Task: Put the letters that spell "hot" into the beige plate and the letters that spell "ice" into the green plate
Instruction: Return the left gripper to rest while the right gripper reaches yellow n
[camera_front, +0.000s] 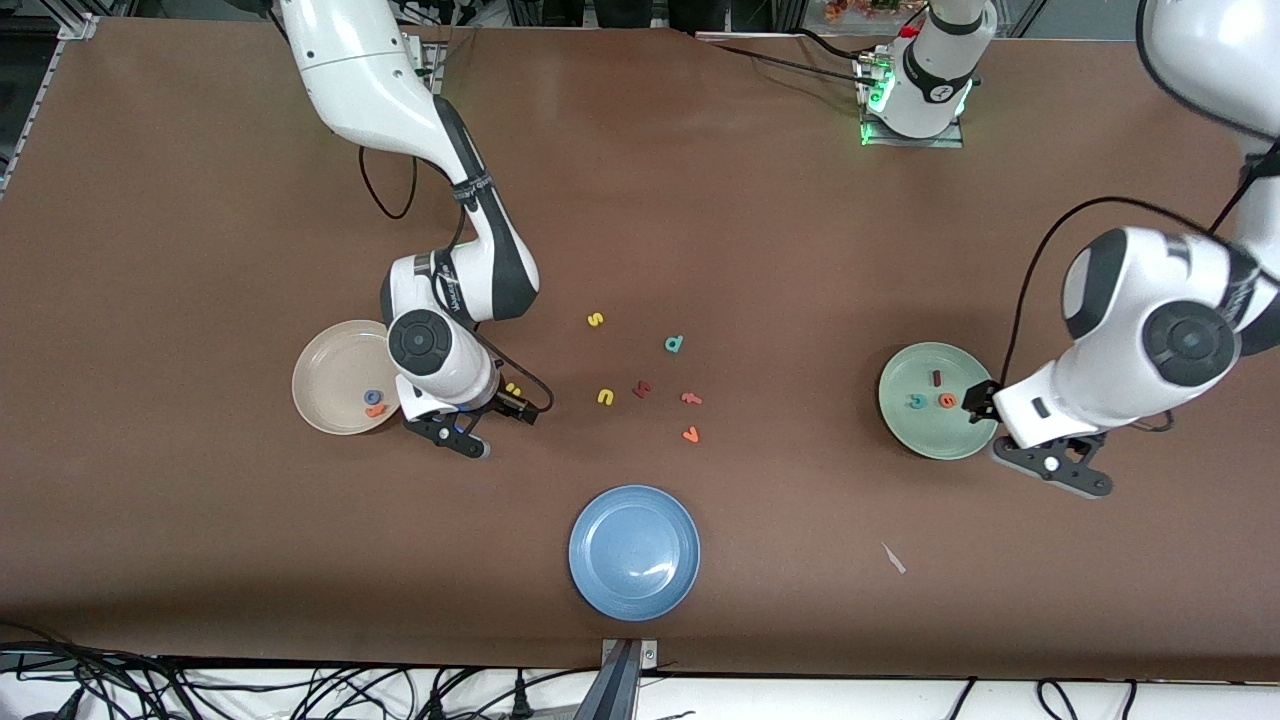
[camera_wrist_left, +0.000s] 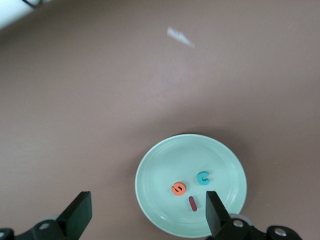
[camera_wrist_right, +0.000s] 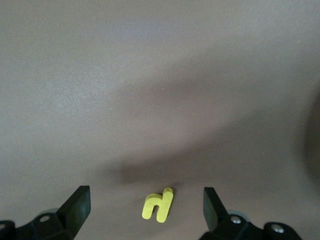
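The green plate (camera_front: 920, 430) (camera_wrist_left: 160, 165) holds the dark red i (camera_front: 937, 378) (camera_wrist_left: 192, 203), teal c (camera_front: 917, 401) (camera_wrist_left: 203, 177) and orange e (camera_front: 947, 400) (camera_wrist_left: 178, 188). My left gripper (camera_wrist_left: 146, 197) hangs open and empty over the plate's edge toward the left arm's end. The beige plate (camera_front: 330, 370) holds the blue o (camera_front: 372, 397) and orange t (camera_front: 375, 410). The yellow h (camera_front: 513, 389) (camera_wrist_right: 158, 204) lies flat on the table beside the beige plate. My right gripper (camera_wrist_right: 144, 192) is open above it, one finger on each side and not touching it.
A blue plate (camera_front: 634, 552) sits near the table's front edge. In the middle lie a yellow s (camera_front: 595, 319), teal d (camera_front: 674, 344), yellow arch (camera_front: 605, 397), a dark red letter (camera_front: 642, 388), an orange letter (camera_front: 691, 399) and orange v (camera_front: 690, 434). A white scrap (camera_front: 893, 557) lies nearer the camera than the green plate.
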